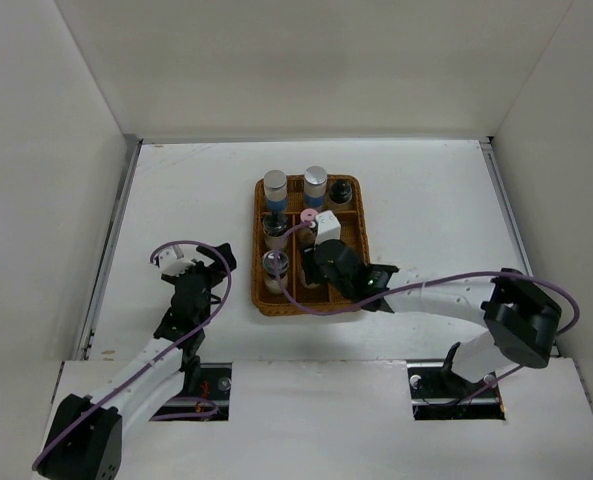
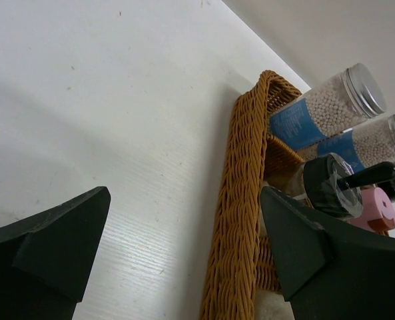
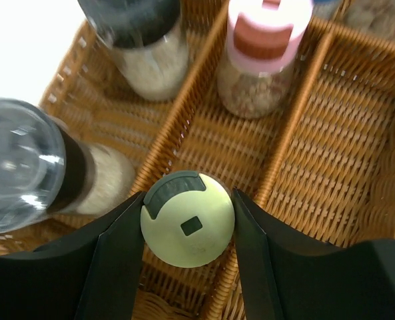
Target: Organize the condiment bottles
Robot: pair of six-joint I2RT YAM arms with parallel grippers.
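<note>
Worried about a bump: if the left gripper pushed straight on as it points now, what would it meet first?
Probably the table, just beside the tray. The open left gripper aims past the wicker, though its finger nearer the tray could graze it; depth is unclear.

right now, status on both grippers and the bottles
Left gripper open, empty, beside wicker tray. Right gripper shut on yellow-capped bottle in tray's middle lane. Nothing blocking.

In the right wrist view we see only the cap of the yellow-green-capped bottle [image 3: 188, 228], its body hidden beneath, and the upper edge cuts off the black-topped shaker [image 3: 144, 33]. From above, the right arm [image 1: 351, 272] covers the near middle of the wicker tray [image 1: 258, 240]. A finger [image 2: 304, 247] of the left gripper [image 2: 185, 193] hides most of the pink-topped bottle [image 2: 375, 208].
</note>
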